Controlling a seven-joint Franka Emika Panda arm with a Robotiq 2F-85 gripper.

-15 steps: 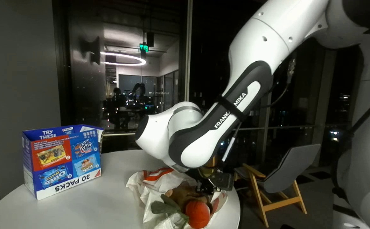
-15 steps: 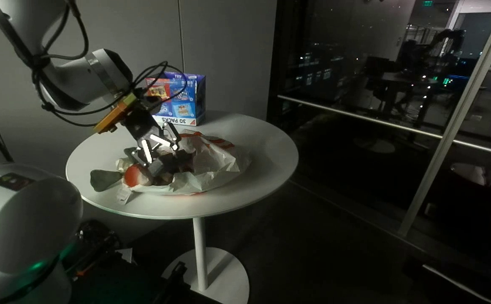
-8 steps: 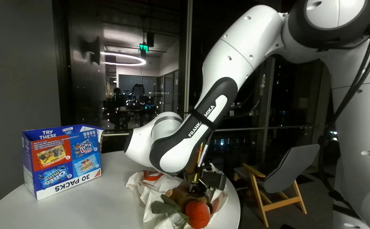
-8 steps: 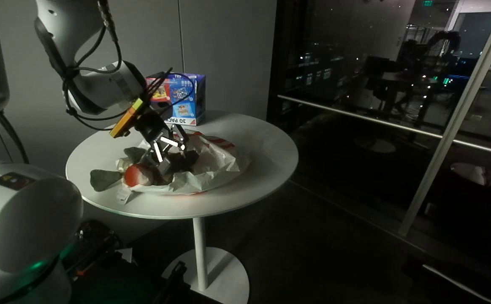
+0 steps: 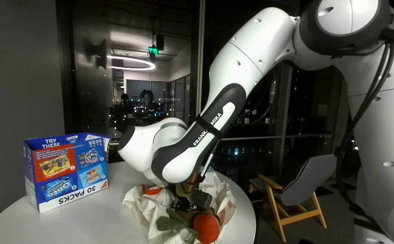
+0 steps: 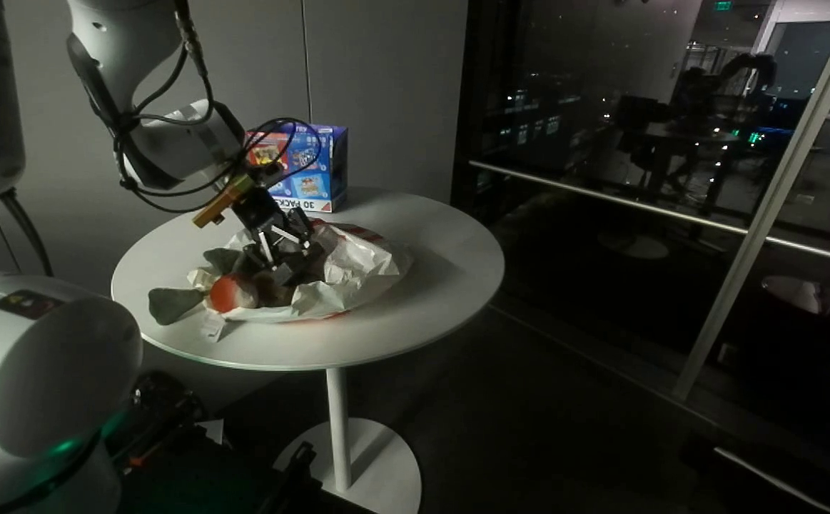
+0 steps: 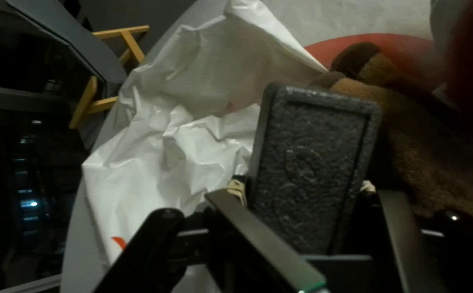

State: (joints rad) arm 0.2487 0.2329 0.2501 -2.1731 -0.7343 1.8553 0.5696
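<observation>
Wrist view: the end effector [image 7: 303, 188] pinches the dark grey block [image 7: 317, 154] over the white bag [image 7: 147, 162] on the desk [image 7: 81, 244], beside the brown plush toy [image 7: 427, 162]; grasping appears complete, whereas any transfer and release appear outstanding.

arm [image 5: 247, 57]: bent, extended over worktop [image 6: 450, 250]; wrist [image 6: 183, 146]: tilted above it; fingers [image 7: 264, 238]: apart, slanting down, gripping the block

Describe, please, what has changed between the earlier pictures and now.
In an exterior view, the tool has moved leftward. The plastic bag crumpled further; it and the orange ball slid slightly the same way. The tool had already grasped the dark grey block. The snack box and table stayed as they were.
</observation>
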